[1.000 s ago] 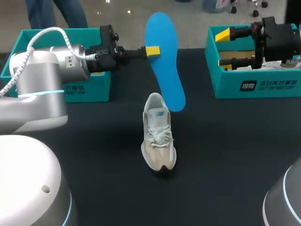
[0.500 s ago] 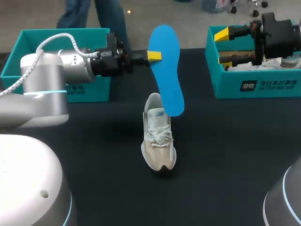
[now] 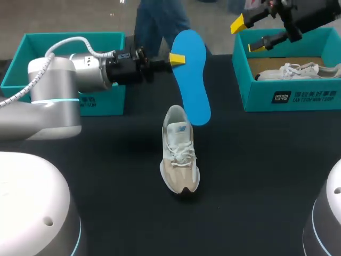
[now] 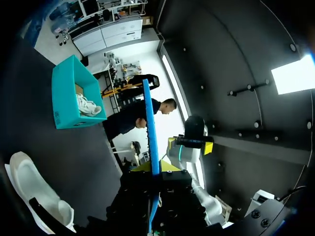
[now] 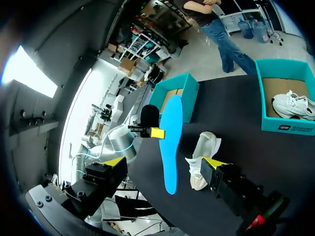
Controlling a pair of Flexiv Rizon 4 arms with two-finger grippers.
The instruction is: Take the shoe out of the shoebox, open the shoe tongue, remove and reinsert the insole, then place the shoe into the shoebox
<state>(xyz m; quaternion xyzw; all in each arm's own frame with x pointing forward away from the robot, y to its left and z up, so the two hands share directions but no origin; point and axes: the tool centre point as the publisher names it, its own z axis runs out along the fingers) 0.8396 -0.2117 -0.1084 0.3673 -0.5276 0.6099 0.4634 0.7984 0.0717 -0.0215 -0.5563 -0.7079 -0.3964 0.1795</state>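
Note:
A beige and white shoe (image 3: 179, 157) stands on the black table, toe toward me. My left gripper (image 3: 176, 58) is shut on the toe end of a blue insole (image 3: 193, 85), which hangs over the shoe's heel opening. In the left wrist view the insole (image 4: 150, 128) shows edge-on between that gripper's fingers (image 4: 153, 173), with the shoe (image 4: 34, 189) beside and below. My right gripper (image 3: 254, 33) is open, raised above the near corner of the right shoebox (image 3: 287, 97). From the right wrist view the insole (image 5: 170, 142) and shoe (image 5: 204, 152) lie ahead of the wide-open right gripper (image 5: 161, 163).
The right teal shoebox holds a second white shoe (image 3: 298, 69). Another teal shoebox (image 3: 64, 72) stands at the back left, behind my left arm. The dark table (image 3: 256, 176) stretches around the shoe.
My right gripper has risen and swung left, off the right shoebox's opening. My left arm has carried the insole slightly to the right above the shoe.

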